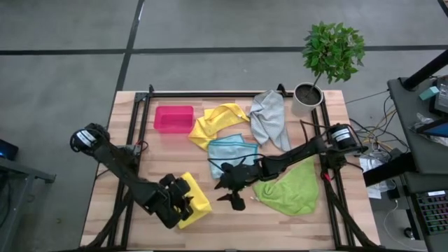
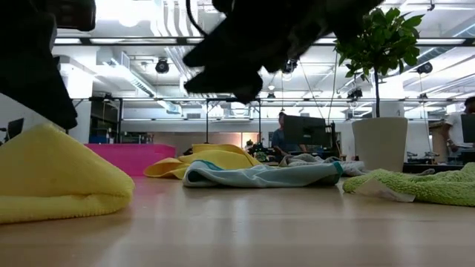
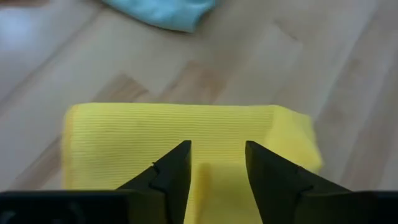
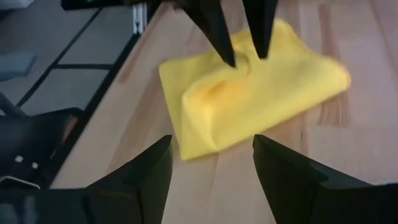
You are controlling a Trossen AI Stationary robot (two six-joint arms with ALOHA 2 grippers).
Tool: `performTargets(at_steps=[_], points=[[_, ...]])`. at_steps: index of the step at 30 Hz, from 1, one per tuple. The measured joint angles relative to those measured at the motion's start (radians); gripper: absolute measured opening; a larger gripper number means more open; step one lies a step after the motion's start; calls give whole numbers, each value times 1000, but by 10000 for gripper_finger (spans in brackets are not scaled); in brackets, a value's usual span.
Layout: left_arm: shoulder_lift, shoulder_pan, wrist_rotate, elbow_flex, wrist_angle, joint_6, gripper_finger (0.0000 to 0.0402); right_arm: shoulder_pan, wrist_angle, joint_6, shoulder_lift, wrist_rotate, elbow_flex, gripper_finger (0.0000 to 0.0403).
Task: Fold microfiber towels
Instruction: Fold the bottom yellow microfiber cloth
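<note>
Overhead, the folded yellow microfiber towel lies at the wooden worktop's near left under the left tool. Left wrist view: fingers apart, straddling soft, light cloth. Right tool hovers apart nearby; pinch corners.

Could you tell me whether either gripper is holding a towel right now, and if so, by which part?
Nothing is held. The left gripper stands open over the folded yellow towel, one finger on each side of a small ridge. The right gripper hangs open and empty beside it.
</note>
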Motion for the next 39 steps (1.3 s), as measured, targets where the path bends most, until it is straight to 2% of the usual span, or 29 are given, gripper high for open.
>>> performTargets(at_steps=[6,13,21,24,28,31,35,37,39], points=[[0,8,73,-2,37,17,136,0,43,14,0,0,-49,210],[0,7,397,5,98,17,136,0,64,18,0,0,-73,210],[0,0,585,69,102,-9,136,5,67,6,0,0,-74,210],[0,-6,578,90,103,16,136,9,68,-2,0,0,-74,210],[0,-4,489,93,95,59,136,11,68,-10,1,0,-76,210],[0,-2,346,89,78,120,136,11,72,-14,1,0,-76,210],[0,13,157,54,28,124,136,11,77,-15,1,0,-76,210],[0,16,150,34,14,103,136,11,77,-15,1,0,-76,210],[3,16,203,18,26,72,136,11,77,-14,1,0,-76,210]])
